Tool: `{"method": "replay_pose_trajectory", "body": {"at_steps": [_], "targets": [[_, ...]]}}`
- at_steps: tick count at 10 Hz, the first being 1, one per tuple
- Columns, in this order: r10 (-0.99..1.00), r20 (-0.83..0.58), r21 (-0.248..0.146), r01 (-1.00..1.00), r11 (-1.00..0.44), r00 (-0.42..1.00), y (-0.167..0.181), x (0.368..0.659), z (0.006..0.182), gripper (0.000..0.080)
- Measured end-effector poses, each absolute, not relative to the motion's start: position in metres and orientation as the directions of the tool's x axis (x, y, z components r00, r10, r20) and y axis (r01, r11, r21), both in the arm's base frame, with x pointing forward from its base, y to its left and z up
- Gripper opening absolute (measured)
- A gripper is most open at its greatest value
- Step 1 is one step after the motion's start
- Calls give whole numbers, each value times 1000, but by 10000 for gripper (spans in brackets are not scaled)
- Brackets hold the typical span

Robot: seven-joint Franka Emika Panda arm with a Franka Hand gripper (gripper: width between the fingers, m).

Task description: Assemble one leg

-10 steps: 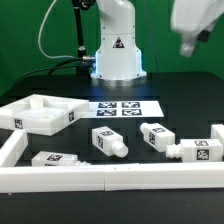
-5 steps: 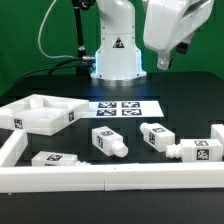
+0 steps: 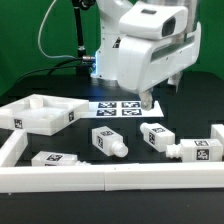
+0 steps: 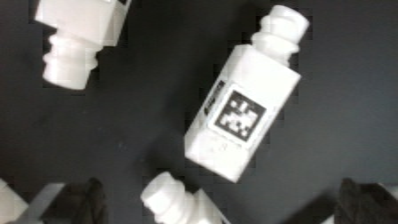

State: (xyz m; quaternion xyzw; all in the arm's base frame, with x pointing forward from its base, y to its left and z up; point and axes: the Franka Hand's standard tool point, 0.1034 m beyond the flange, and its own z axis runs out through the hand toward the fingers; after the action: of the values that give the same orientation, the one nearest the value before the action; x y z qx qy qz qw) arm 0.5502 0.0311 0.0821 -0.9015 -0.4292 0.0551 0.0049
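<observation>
Nearest runs the white rail (image 3: 60,180), with one leg (image 3: 46,158) lying just behind it at the exterior view's left. Farther back lie the middle leg (image 3: 108,142), its neighbour (image 3: 155,136) and the right-hand leg (image 3: 197,150). The square tabletop (image 3: 40,112) sits far left, with the marker board (image 3: 120,107) beyond the legs. The gripper (image 3: 147,102) hangs low over the legs, its fingers (image 4: 57,200) spread wide and empty. The legs lie close together and askew to the fingers, so a descent could knock a neighbour or clamp crookedly. Half a second earlier the gripper was high and farther right; the parts have not shifted.
</observation>
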Motion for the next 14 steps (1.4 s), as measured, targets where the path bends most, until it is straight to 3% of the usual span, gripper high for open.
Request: {"method": "replay_pose_trajectory", "body": {"at_steps": [4,5,7,9,10,13,14], "targets": [[775,-97,-58,774,-630,624,32,551,83,649],[741,-82,-40,741,-671,667,32,552,78,649],[654,-29,-7,654,-757,756,32,540,45,649],[608,-35,-43,607,-794,793,30,534,21,649],[602,-36,-49,601,-798,797,38,531,14,649],[607,-31,-46,606,-795,794,41,532,14,647],[607,-31,-46,606,-794,794,41,532,13,476]]}}
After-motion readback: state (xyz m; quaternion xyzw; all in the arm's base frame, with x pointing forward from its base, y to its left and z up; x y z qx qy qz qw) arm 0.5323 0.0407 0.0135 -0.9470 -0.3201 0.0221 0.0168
